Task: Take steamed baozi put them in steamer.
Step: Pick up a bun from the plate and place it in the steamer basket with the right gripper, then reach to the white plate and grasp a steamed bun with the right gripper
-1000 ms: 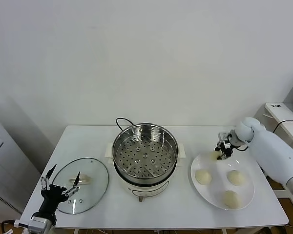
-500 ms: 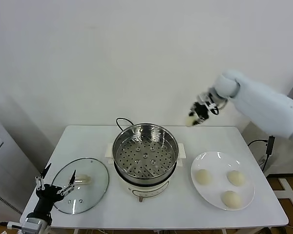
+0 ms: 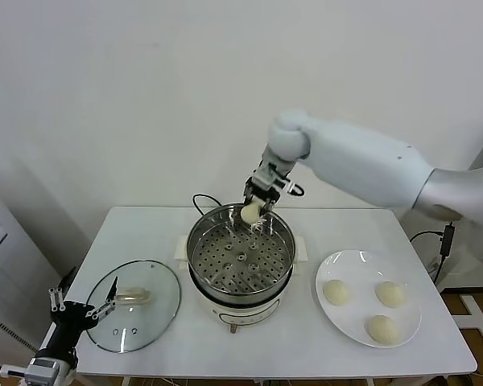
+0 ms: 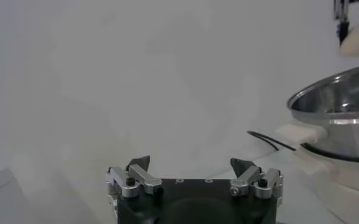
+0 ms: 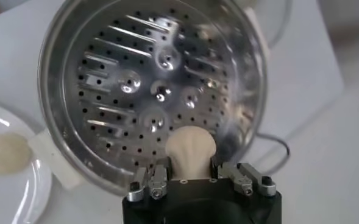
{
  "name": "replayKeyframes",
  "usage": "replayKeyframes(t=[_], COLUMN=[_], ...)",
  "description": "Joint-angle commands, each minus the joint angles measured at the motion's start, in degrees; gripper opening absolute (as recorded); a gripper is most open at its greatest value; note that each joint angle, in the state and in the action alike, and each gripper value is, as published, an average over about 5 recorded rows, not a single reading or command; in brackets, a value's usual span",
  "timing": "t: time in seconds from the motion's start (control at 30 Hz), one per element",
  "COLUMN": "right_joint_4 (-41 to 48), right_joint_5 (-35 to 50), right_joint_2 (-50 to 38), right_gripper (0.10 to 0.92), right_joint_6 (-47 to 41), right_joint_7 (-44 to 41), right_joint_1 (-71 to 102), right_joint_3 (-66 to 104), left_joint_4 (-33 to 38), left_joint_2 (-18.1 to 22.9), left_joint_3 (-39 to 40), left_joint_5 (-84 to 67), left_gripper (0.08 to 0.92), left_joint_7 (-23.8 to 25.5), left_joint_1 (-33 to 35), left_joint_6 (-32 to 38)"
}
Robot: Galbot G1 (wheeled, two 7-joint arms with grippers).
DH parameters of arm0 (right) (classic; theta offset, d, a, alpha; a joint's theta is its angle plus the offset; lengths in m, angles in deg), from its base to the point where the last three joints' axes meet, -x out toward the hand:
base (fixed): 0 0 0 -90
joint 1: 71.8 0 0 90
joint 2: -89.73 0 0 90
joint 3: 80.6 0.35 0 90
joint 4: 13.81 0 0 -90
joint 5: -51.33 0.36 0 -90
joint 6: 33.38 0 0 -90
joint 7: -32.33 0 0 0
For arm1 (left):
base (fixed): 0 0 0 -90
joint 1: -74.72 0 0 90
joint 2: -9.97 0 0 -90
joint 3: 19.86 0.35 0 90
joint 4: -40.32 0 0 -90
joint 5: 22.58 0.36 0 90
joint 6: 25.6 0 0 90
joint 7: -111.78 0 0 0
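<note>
A plain pale wall backs a white table (image 3: pixel 145 233) on which all the work items stand.

The steamer (image 3: pixel 239 256), a shiny steel pot with a perforated floor on a white base, sits at the table's centre. Its floor is bare in both the head view and the right wrist view: no bun has been deposited yet.

To the robot's right of the steamer lies a white plate (image 3: pixel 348 317) carrying three baozi (image 3: pixel 336 291), set apart from one another. To the robot's left lies a glass lid (image 3: pixel 134 305), flat on the table, clear of the pot.

The right gripper (image 3: pixel 253 211) hangs over the far rim of the steamer, jaws clamped on a fourth bun, the held baozi (image 5: pixel 191 149). The right wrist view shows this bun pinched between the fingers directly above the perforated floor, not touching it.

The left gripper (image 3: pixel 79 307) hovers well above the near left corner of the table, beside the lid, fingers spread wide and holding nothing. It appears idle.

Assessment: the first of four transfers is in its delivery stage, carried but not released. Remaining work, in my judgement, is lowering and releasing this bun, then three further trips from the plate.
</note>
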Motion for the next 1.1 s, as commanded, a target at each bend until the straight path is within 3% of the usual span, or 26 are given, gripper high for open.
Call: replayKeyframes(t=[0.03,0.37,0.67,0.8,1.0,1.1], right_joint_4=[1.11,4.82,5.54,4.72,6.05,11.03], right_joint_5=[-11.77,-18.39,-14.38,1.3,37.26,41.76], right_joint_2=[3.75,6.22,5.63,1.89,-8.62,-12.81], right_gripper=[0.397,0.451,0.693,0.79,0.822,0.823], right_joint_6=[10.84,15.67,13.85,3.28,-27.29,-33.92], right_joint_7=[0.38,2.11,2.42,2.82,4.14,0.58], right_joint_1=[6.49,9.92,9.63,2.04,-14.71,-18.3], right_joint_3=[2.32,6.64,10.15,8.49,-9.18,-15.37], left_joint_4=[-0.03,-0.2,-0.43,-0.4,0.03,0.56], left_joint_2=[-0.31,-0.13,0.29,0.57,0.69,0.67], left_joint_3=[-0.38,-0.42,-0.53,-0.83,-1.19,-0.92], left_joint_5=[-0.59,-0.45,-0.36,-0.39,-0.46,-0.43], left_gripper=[0.823,0.823,0.823,0.823,0.823,0.823], left_joint_7=[0.03,0.07,-0.05,-0.12,-0.1,-0.12], left_joint_1=[-0.07,0.17,-0.51,-0.5,-0.34,-0.57], left_joint_6=[-0.06,0.14,0.16,0.31,0.37,0.1])
